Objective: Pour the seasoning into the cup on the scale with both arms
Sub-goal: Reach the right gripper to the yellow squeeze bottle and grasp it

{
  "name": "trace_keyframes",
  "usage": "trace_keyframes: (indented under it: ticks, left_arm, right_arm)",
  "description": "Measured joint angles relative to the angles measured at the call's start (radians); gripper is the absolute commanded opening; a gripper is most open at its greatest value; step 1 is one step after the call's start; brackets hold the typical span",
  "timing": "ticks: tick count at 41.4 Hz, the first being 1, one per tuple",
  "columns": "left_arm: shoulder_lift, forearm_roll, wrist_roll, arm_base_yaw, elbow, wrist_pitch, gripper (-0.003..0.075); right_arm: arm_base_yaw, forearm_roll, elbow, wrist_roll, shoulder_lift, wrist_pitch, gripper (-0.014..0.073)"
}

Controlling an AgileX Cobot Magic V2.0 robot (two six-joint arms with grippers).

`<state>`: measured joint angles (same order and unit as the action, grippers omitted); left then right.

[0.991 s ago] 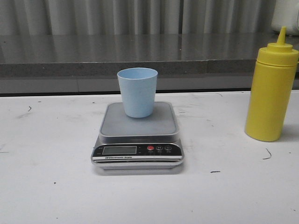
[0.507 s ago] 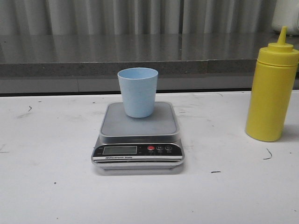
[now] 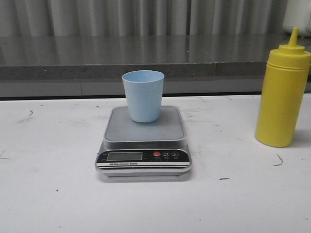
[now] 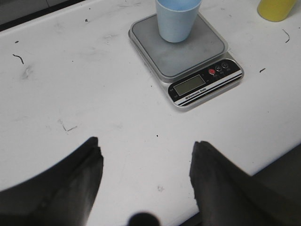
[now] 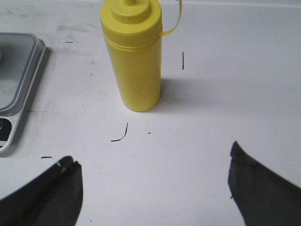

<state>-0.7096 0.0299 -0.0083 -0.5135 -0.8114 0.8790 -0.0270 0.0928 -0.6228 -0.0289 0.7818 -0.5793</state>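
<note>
Nothing on your table (image 3: 48,194) has really shifted since a second ago, maybe the seasoning (image 3: 283,92) a hair. Your scale (image 3: 144,141) sits mid-table with the cup (image 3: 143,95) upright on its platform, toward the back. That yellow bottle stands upright near the right edge. Left gripper (image 4: 146,162) hovers part open and right gripper (image 5: 153,181) hovers spread wide, both holding nothing.
</note>
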Motion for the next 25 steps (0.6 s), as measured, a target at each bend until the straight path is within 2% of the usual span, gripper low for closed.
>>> trace_keyframes:
  ticks: [20, 25]
  left_arm:
    - [0.000, 0.000, 0.000, 0.000, 0.000, 0.000, 0.0409]
    - [0.000, 0.000, 0.000, 0.000, 0.000, 0.000, 0.0409]
  right_arm:
    - [-0.113, 0.045, -0.004, 0.000, 0.273, 0.106, 0.0645]
    - [-0.113, 0.047, 0.017, 0.000, 0.302, 0.209, 0.0645]
